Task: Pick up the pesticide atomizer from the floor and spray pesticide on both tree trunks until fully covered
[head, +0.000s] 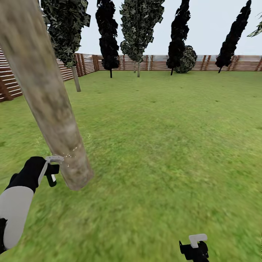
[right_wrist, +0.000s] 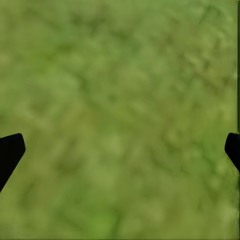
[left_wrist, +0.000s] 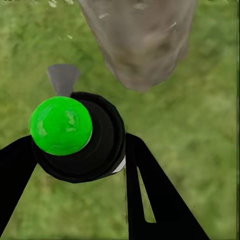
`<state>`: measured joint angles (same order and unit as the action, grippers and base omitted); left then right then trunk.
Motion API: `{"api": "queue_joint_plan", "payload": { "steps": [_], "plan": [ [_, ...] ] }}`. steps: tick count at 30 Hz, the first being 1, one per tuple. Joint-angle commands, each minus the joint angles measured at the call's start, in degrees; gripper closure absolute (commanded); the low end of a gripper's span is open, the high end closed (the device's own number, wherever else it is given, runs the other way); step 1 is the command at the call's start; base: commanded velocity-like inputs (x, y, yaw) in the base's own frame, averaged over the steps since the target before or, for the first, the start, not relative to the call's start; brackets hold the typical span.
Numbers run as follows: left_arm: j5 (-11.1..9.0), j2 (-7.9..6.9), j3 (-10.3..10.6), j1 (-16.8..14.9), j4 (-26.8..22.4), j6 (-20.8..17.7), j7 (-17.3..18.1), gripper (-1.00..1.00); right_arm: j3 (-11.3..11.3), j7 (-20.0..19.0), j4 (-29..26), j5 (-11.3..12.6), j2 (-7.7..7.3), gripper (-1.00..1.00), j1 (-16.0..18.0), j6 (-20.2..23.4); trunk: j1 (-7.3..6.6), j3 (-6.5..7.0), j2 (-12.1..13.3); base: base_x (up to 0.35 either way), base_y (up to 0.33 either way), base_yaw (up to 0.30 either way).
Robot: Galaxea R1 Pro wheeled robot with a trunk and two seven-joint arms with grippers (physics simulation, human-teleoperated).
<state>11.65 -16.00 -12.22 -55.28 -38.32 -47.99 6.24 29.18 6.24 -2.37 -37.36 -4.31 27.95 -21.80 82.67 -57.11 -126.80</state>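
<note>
A: What is the biggest thing near the hands?

B: A thick, pale trunk [head: 47, 98] leans up and away, its long axis tilted from the base just ahead of the left gripper [head: 54, 168] toward the upper far side. Lawn [head: 163, 138] spreads all round, with a slatted fence [head: 153, 62] and dark trees [head: 109, 36] well beyond.

A: Where is the atomizer?

B: Pinched in the left gripper. The left wrist view shows the atomizer [left_wrist: 82, 137], black with a green cap, between the two fingers [left_wrist: 150, 195], its grey nozzle aimed at the trunk base. Faint specks show on the bark by the nozzle.

A: And the other hand?

B: The right gripper [head: 194, 247] hangs low and well apart over bare grass, fingers spread and holding nothing. Nothing stands between nozzle and trunk.
</note>
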Motion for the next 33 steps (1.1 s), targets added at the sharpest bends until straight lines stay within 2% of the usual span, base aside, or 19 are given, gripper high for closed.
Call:
{"api": "queue_joint_plan", "payload": {
  "steps": [1,14,19,26,33],
  "plan": [
    [0.0,0.02,0.0,0.0,0.0,0.0,0.0,1.0,0.0,0.0,0.0,0.0,0.0,-1.0,0.0,0.0,0.0,0.0,0.0,0.138,-0.229,0.002],
    [0.1,-0.24,0.0,-0.7,-0.1,-0.3,-0.1,1.0,0.0,0.0,0.0,0.0,0.0,-1.0,0.0,0.0,0.0,0.0,0.0,0.013,-0.269,0.0],
    [0.1,-0.17,0.1,-0.3,-4.1,-3.3,-0.1,1.0,0.0,0.0,0.0,0.0,0.0,-1.0,0.0,0.0,0.0,0.0,0.0,-0.112,-0.27,0.0],
    [0.1,-0.14,0.1,-0.1,-4.6,-3.6,-0.1,1.0,0.0,0.0,0.0,0.0,0.0,-1.0,0.0,0.0,0.0,0.0,0.0,-0.172,-0.261,0.0],
    [0.0,0.31,0.2,0.2,-4.6,-3.5,-3.5,1.0,0.0,0.0,0.1,0.0,0.01,-1.0,0.0,0.0,0.0,0.0,0.0,0.1,-0.244,0.192]
  ]
}}
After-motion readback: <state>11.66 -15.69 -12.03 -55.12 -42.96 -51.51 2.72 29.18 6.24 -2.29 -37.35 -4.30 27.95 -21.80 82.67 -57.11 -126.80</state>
